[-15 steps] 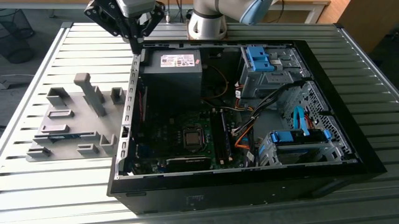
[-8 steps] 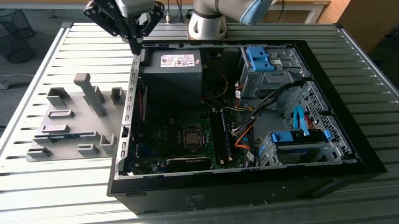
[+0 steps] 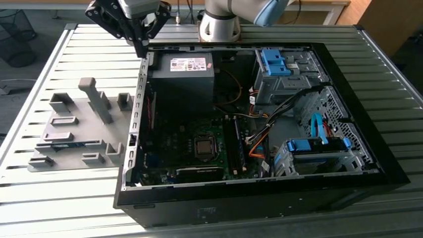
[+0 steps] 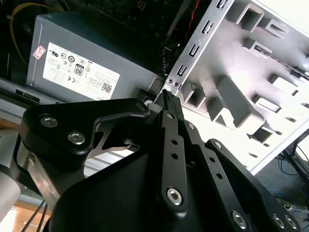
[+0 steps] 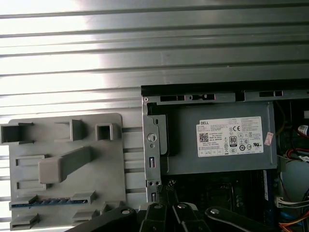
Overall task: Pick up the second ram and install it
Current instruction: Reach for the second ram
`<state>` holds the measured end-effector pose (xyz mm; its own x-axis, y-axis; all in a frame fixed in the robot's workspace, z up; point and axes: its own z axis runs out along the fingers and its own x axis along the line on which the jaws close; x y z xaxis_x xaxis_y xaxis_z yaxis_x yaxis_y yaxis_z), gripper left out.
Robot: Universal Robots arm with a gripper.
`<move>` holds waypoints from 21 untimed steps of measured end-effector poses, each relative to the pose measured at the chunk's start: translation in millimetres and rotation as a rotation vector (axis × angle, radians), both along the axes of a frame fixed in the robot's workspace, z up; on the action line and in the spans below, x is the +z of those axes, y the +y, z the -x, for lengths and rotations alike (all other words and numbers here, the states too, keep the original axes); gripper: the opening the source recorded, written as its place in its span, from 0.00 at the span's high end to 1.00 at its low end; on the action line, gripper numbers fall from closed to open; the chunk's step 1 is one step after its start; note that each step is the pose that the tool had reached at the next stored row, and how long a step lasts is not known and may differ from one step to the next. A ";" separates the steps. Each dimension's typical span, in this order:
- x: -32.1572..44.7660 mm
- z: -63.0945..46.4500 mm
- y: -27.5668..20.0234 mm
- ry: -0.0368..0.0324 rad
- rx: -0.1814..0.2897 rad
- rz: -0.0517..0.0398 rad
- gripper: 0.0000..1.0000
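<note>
Nearest in the exterior view, the black computer case (image 3: 264,203) lies open on a ribbed metal table (image 3: 66,198). On the exterior view's left a grey fixture (image 3: 76,133) holds the second ram (image 3: 66,146), low in a slot between raised blocks. Well apart from it, the gripper (image 3: 142,48) hangs over the case's far-left corner, fingers together and carrying nothing. A wire bin (image 3: 17,32) stands on the floor beyond the table.

In the second wrist view the closed tips sit just above the case's perforated side wall (image 4: 198,48), beside the power supply (image 4: 96,53). A descent from here would likely strike that edge. Loose cables (image 4: 294,159) trail on the floor.

In the first wrist view the second ram (image 5: 46,202) sits on edge in its slot. Fingers pressed together cannot straddle it, and the blocks close beside it could catch a finger or tip the stick if the approach comes in skewed
</note>
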<state>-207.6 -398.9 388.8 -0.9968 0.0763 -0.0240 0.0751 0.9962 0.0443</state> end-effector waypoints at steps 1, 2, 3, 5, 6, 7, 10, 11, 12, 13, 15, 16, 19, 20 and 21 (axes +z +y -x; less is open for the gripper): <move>0.0 0.8 0.0 0.0000 0.000 0.0000 0.89; 0.0 1.5 0.0 -0.0001 0.000 0.0000 0.89; -0.1 2.2 0.0 -0.0001 0.000 -0.0001 0.89; 0.0 3.7 0.0 -0.0001 0.000 0.0000 0.89; 0.0 4.5 0.0 0.0000 0.000 0.0000 0.89; 0.0 5.2 0.0 0.0000 0.000 0.0000 0.89; -0.1 7.3 0.0 -0.0001 0.000 -0.0001 0.89; -0.1 8.0 0.0 -0.0001 0.000 -0.0001 0.89; -0.1 8.7 0.0 0.0000 0.000 0.0000 0.89; -0.1 9.4 0.0 0.0000 0.000 0.0000 0.89; -0.1 10.8 0.0 0.0000 0.000 0.0000 0.89; -0.1 11.6 0.0 -0.0001 0.000 -0.0001 0.89; -0.1 13.6 0.0 -0.0001 0.000 0.0000 0.89; -0.1 14.3 0.0 0.0000 0.000 0.0000 0.89; -0.1 15.0 0.0 -0.0001 0.000 -0.0001 0.89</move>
<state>-222.6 -398.9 388.7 -0.9968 0.0762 -0.0241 0.0751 0.9962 0.0444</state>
